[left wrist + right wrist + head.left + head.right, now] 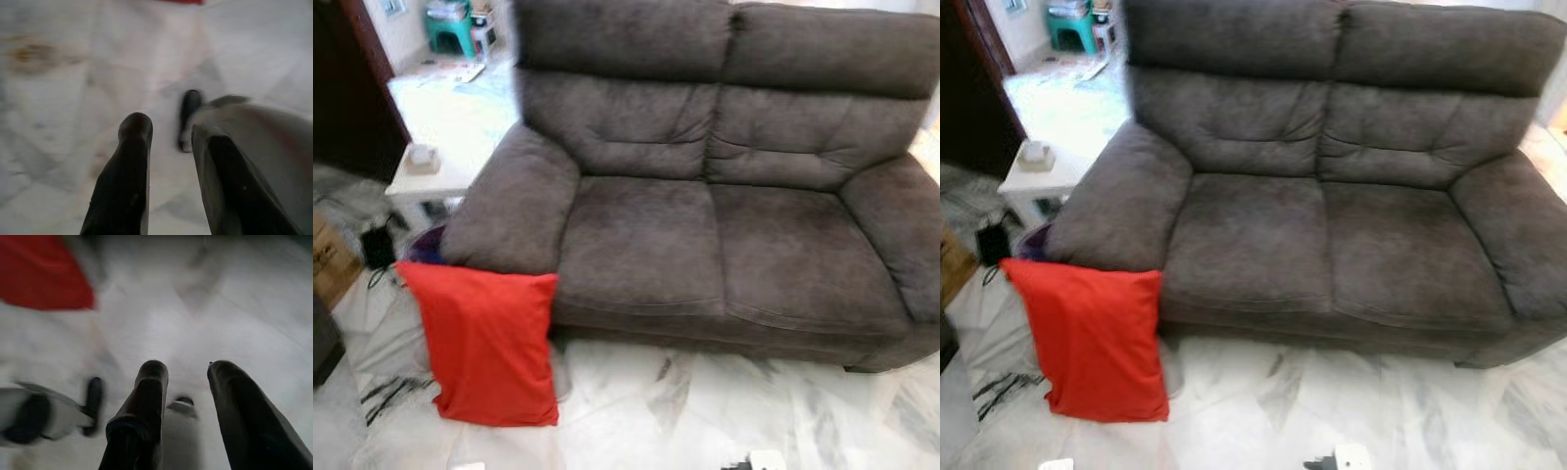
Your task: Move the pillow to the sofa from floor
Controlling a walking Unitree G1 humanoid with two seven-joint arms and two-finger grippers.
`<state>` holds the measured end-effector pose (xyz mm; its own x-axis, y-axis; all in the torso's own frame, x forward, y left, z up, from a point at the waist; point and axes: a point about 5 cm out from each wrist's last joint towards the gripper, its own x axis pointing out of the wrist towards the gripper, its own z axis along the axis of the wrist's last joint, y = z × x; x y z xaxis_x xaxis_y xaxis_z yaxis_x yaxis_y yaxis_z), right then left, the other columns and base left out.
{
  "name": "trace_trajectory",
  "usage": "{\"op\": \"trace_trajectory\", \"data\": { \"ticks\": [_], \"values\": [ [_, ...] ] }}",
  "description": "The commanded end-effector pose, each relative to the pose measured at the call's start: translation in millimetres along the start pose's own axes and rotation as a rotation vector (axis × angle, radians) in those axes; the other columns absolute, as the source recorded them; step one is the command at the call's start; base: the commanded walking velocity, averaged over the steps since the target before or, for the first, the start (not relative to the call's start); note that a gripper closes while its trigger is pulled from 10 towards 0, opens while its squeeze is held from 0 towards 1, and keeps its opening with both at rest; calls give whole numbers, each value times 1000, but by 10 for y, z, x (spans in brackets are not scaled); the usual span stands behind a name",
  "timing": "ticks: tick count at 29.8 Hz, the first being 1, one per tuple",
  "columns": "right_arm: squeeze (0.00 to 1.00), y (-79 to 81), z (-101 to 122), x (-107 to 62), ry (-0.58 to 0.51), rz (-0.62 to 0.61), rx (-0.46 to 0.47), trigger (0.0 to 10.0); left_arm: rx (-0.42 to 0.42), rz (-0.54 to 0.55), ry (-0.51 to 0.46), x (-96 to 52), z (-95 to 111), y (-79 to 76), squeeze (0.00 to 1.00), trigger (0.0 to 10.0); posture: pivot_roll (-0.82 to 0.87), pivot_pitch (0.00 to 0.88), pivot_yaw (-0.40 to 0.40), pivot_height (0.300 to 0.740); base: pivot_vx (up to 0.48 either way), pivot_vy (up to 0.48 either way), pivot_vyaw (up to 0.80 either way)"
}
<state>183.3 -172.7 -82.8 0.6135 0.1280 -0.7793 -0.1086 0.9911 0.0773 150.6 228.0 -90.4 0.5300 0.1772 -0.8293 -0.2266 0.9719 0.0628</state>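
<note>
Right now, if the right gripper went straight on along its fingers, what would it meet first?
Most likely the white marble floor: the right gripper points down at it with open fingers. The red pillow lies off to one side of that line. Depth is unclear in this blurred view.

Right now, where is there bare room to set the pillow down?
Both seat cushions of the sofa are bare between its armrests. The red pillow leans against the sofa's left armrest; beside it, cables and a side table crowd the floor.
</note>
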Motion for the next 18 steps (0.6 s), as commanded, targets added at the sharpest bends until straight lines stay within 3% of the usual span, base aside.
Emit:
{"op": "trace_trajectory", "data": {
  "ticks": [1, 8, 18],
  "values": [
    [0, -87, -66, -32, 23, -23, 2, 10000, -9, -7, 27, -9, -74, -48, 0, 10000, 45, 119, 4, 740, 0, 480, 0],
    [0, -124, -47, -37, 17, -25, 6, 10000, -6, -4, 27, -8, -72, -46, 0, 10000, 45, 121, 6, 740, 0, 471, 0],
    [0, -107, -38, -35, 2, -24, 8, 10000, -6, 7, 12, -11, -53, 16, 0, 10000, 46, 125, 6, 740, 0, 0, 0]
  ]
}}
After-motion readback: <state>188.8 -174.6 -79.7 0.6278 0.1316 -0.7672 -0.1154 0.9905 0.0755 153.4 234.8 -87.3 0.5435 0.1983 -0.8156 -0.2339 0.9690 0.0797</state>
